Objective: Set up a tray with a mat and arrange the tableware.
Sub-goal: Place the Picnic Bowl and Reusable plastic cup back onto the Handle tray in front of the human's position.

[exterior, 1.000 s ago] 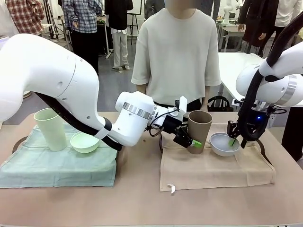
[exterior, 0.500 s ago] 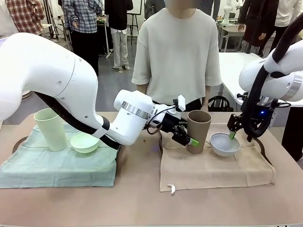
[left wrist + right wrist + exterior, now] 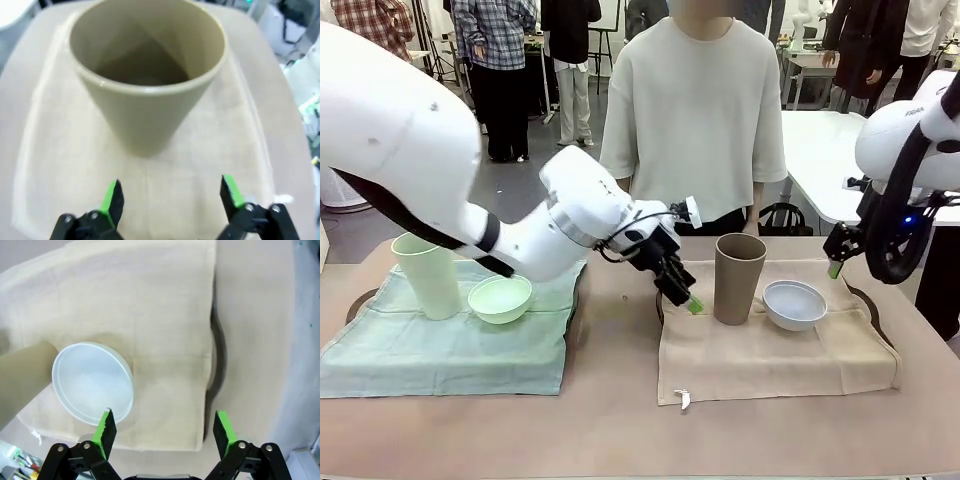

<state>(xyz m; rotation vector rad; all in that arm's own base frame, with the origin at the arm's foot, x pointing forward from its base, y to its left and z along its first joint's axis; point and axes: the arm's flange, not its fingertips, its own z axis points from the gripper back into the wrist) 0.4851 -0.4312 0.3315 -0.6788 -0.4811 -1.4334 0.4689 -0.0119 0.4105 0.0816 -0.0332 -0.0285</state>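
Front view: we see the mint-green tumbler [image 3: 427, 274] and green bowl [image 3: 500, 298] on the green mat [image 3: 440, 350]; the brown tumbler [image 3: 739, 278] and pale bowl [image 3: 794, 304] sit on the beige mat [image 3: 770, 355]. Both settings look laid, so we judge little is left.

Left wrist view: left claw [image 3: 171, 196] apart, empty, just short of the brown tumbler.

Right wrist view: right claw [image 3: 165, 428] apart, empty, above the pale bowl's edge, tray rim [image 3: 219, 347] peeking out.

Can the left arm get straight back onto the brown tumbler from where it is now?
Probably yes: the left gripper stands open facing the brown tumbler, with only bare beige mat between them.
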